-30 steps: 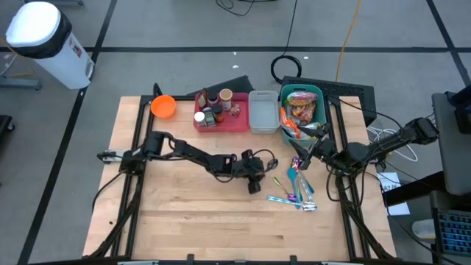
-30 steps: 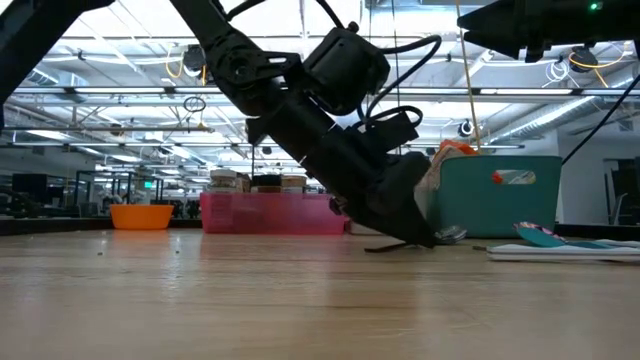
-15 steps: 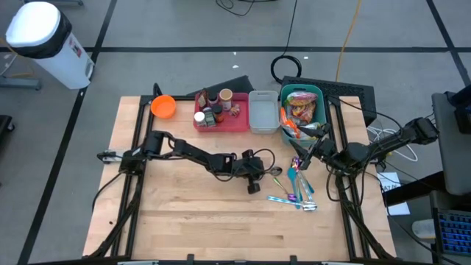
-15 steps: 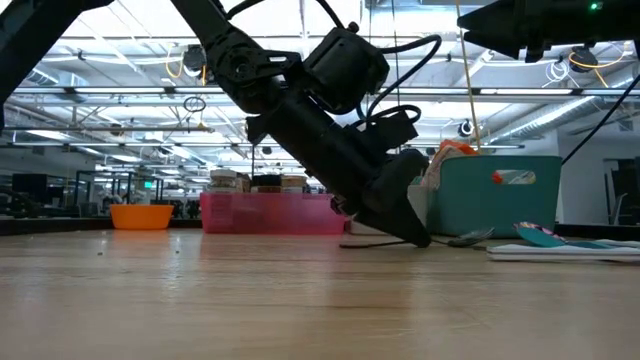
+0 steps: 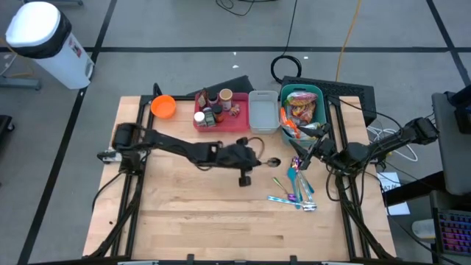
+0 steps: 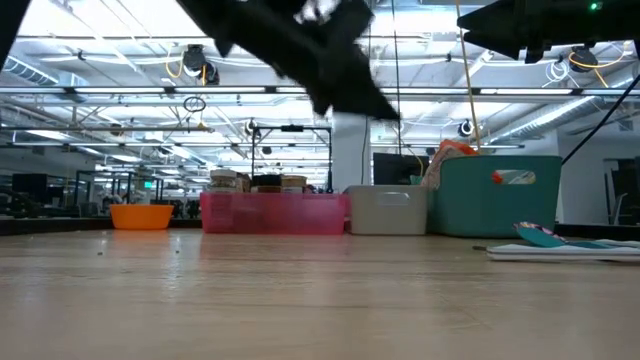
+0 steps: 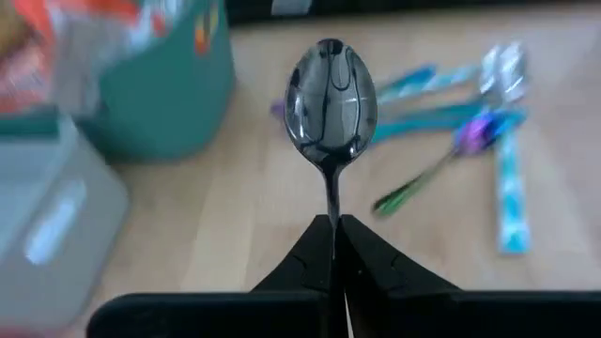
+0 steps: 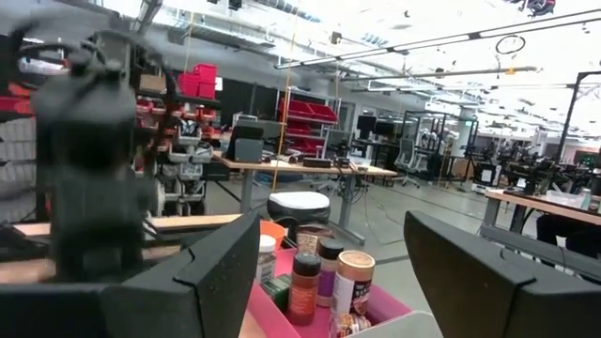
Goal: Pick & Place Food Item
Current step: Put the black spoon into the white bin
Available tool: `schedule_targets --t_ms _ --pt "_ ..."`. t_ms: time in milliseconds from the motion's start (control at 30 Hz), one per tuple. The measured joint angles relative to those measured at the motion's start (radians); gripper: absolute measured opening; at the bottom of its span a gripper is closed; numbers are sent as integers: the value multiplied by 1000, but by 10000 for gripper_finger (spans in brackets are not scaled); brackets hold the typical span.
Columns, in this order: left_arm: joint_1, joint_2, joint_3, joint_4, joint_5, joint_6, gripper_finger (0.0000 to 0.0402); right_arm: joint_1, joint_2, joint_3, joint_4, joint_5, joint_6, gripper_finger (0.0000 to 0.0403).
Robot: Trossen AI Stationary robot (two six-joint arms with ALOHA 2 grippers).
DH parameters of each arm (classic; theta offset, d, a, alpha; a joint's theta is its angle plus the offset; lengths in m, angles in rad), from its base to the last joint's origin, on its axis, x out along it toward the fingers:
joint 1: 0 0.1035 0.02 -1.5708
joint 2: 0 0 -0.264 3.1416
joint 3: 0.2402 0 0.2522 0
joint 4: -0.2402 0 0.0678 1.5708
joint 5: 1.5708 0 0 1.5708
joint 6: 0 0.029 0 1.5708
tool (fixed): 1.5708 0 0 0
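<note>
A silver spoon (image 7: 331, 94) sticks out ahead of my left gripper (image 7: 335, 235), which is shut on it above the middle of the table (image 5: 184, 213). In the high view the spoon's bowl (image 5: 274, 161) shows just past the gripper (image 5: 259, 159). The low view shows the blurred left arm (image 6: 320, 45), high up. My right gripper (image 8: 329, 282) stands open with nothing between its fingers, raised at the table's right side near the teal bin (image 5: 318, 94), which holds food packets (image 5: 300, 110). My left gripper pinches the spoon's thin handle (image 7: 332, 202) between its two fingers, close to the bowl. The fingers lie along the handle and slant downward. The spoon points straight ahead out of the fingertips, bowl face up, lifted clear of the table.
Several coloured utensils (image 5: 298, 188) lie on the table to the right of the spoon. Along the far edge stand an orange bowl (image 5: 163, 107), a pink tray (image 5: 239, 124) with bottles, and a grey bin (image 5: 263, 112) beside the teal bin. Bare wood lies toward the near edge.
My left gripper has risen from the table top and drawn back a little toward the table's left edge. The spoon, which lay flat on the wood half a second ago, has come up with it and hangs clear of the table.
</note>
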Motion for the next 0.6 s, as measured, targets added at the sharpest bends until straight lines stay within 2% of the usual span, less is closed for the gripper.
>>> schedule_targets --t_ms 100,200,333,467,600 --pt "17 -108 -106 174 67 21 7 0 -1 0 -4 1 4 256" --pt "43 -210 -260 392 74 25 7 0 -1 0 -4 3 7 256" --pt "70 -287 -476 710 63 33 7 0 -1 0 -4 1 8 256" --pt "75 -317 -613 953 -42 32 7 -2 10 0 0 -5 70 256" --pt "67 -314 -652 986 -157 52 7 -39 41 0 23 -81 127 256"
